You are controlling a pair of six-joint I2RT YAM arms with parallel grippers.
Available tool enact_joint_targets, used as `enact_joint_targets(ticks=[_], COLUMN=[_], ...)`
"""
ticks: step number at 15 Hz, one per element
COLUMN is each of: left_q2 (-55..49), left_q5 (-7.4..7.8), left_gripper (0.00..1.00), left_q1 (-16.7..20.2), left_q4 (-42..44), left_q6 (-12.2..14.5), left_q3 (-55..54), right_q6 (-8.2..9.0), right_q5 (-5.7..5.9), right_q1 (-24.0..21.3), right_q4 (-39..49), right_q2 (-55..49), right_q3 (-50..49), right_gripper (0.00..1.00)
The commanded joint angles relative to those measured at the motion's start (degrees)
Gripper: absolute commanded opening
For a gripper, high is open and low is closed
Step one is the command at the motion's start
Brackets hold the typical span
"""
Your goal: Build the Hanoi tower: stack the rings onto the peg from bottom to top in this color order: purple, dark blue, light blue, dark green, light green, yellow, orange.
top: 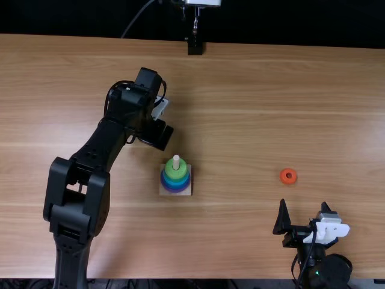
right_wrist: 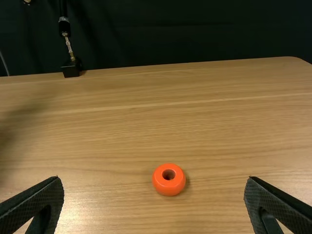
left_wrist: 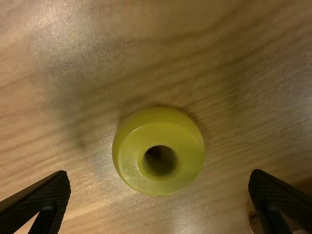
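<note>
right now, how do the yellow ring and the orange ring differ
The left gripper is over the yellow ring, while the right gripper stands back from the orange ring. The yellow ring lies near the tower, the orange ring well to its right. Both lie flat on the table, hole up.

Yellow ring (left_wrist: 158, 134), orange ring (right_wrist: 168, 187) loose; green ring (top: 175, 174) pegged.

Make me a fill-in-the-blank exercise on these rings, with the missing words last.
The open left gripper hovers over a glossy round ring coloured ____.
In the top view, the small round orange ring lies to the ____ of the pale upright peg.
The topmost ring on that peg is light ____.

Missing words: yellow; right; green.
</note>
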Motion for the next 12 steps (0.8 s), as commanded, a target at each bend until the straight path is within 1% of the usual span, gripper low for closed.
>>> enact_joint_targets(ticks=[1, 10, 11, 12], left_q2=[2.7, 3.0, 3.9, 4.4], left_q5=[0.48, 0.37, 0.37, 0.37], left_gripper=[1.0, 1.0, 0.99, 0.9], left_q1=[-0.8, -0.7, -0.7, -0.5], left_q4=[0.0, -0.1, -0.2, -0.3], left_q6=[0.5, 0.6, 0.6, 0.6], left_q3=[2.4, 2.5, 2.5, 2.5], right_q6=[0.0, 0.0, 0.0, 0.0], right_q5=[0.67, 0.67, 0.67, 0.67], right_q1=[-0.6, -0.6, -0.6, -0.6], right_q4=[-4.0, -4.0, -4.0, -4.0], right_q2=[-0.7, -0.7, -0.7, -0.7], right_q3=[-3.6, -3.6, -3.6, -3.6], right_gripper=[1.0, 1.0, 1.0, 1.0])
